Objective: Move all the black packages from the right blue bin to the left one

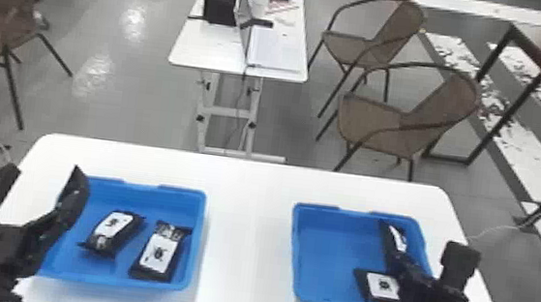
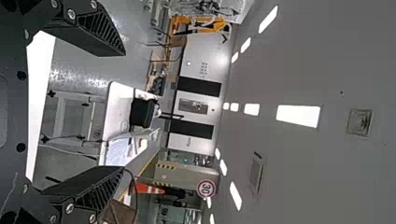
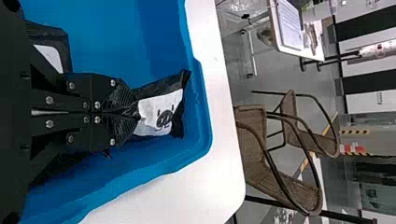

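Observation:
My right gripper [image 1: 393, 262] is down in the right blue bin [image 1: 321, 295], at the near end of a black package [image 1: 396, 238] by the bin's right side. In the right wrist view my right gripper [image 3: 135, 113] is shut on that black package [image 3: 161, 112], pinching its end. Another black package [image 1: 381, 286] lies nearer, partly behind the right arm. The left blue bin [image 1: 123, 281] holds two black packages, one [image 1: 113, 230] tilted and one [image 1: 158, 253] beside it. Over that bin's left side my left gripper [image 1: 34, 189] stands open and empty; the left wrist view shows the same gripper [image 2: 123, 109] with fingers apart.
Both bins stand on a white table [image 1: 250, 238], with a wide gap between them. Beyond it are a second white table [image 1: 217, 54] with a laptop, and several brown chairs [image 1: 380, 121]. The right bin's far wall [image 3: 203, 93] rises just past the held package.

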You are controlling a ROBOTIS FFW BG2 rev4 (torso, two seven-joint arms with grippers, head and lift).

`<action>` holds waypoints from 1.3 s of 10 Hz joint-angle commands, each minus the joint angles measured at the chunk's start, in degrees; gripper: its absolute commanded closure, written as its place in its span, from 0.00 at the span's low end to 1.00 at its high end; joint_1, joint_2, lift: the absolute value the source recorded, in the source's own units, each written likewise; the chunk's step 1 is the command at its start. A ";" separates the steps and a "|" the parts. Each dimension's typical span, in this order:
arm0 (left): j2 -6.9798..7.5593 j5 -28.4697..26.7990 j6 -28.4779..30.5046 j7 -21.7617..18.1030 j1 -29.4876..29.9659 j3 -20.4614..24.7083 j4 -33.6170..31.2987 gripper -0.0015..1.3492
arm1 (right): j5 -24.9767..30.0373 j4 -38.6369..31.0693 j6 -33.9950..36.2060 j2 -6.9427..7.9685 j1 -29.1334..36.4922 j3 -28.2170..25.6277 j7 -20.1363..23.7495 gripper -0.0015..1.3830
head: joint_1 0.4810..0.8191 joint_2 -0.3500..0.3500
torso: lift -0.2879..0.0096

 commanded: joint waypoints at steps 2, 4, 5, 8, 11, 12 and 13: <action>-0.15 0.15 -0.71 0.00 -0.09 0.07 0.00 0.13 | -1.11 -5.01 -2.26 0.07 2.52 2.09 -0.97 0.90 | 0.63 0.37 | 0.97; -0.15 0.15 -0.71 0.00 -0.27 -0.01 -0.26 0.13 | -1.73 -12.75 -3.75 -0.19 4.72 5.34 -0.62 0.90 | 0.63 0.39 | 0.97; -0.15 1.20 -0.18 0.00 -0.71 -0.28 -0.26 0.12 | -1.82 -16.97 -3.84 -0.81 5.25 7.98 1.14 0.90 | 0.63 0.42 | 0.97; -0.15 6.30 10.90 -0.71 -2.64 -2.30 -3.78 0.12 | -1.73 -23.73 -1.55 -3.53 0.59 18.79 8.70 0.90 | 0.63 0.57 | 0.97; 1.23 14.91 23.29 -3.34 -7.47 -5.55 -5.27 0.13 | -4.81 -21.27 -1.29 -2.83 -5.39 27.05 13.80 0.90 | 0.63 0.66 | 0.97; 1.49 15.26 27.33 -4.75 -9.67 -5.90 -5.27 0.12 | -6.56 -19.60 -1.38 -2.66 -7.06 29.95 14.76 0.90 | 0.63 0.68 | 0.97; 2.20 15.26 29.70 -5.54 -11.43 -6.69 -5.27 0.12 | -8.67 -17.58 -2.17 -3.09 -9.17 33.91 15.29 0.90 | 0.63 0.70 | 0.97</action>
